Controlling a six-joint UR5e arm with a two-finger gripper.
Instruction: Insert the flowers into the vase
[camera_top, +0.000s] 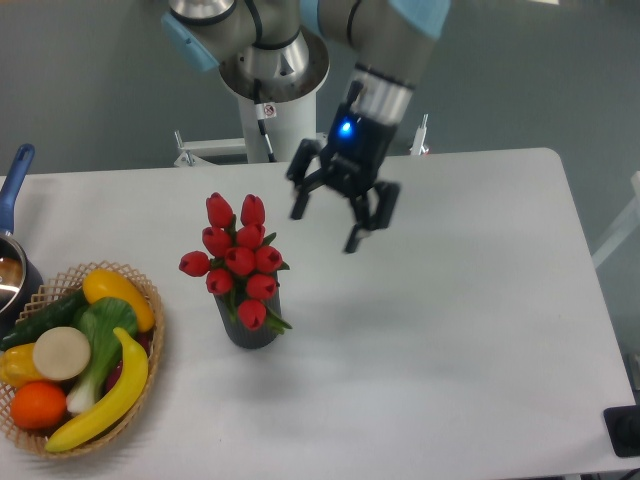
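Camera: claw (327, 225) spread wide and empty, flowers (237, 260) in vase (247, 331), fruit basket (153, 345) left.

Surface: a white table (450, 330) with rounded corners.
Centre-left: the vase (250, 330), dark grey, stands upright on it.
Front-left corner: a woven basket (152, 350) of fruit and vegetables.
Left edge: a pot (12, 275) with a blue handle, partly cropped.

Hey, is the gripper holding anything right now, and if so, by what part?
Nothing is held. The gripper is open, up and to the right of the flowers, which stand in the vase.
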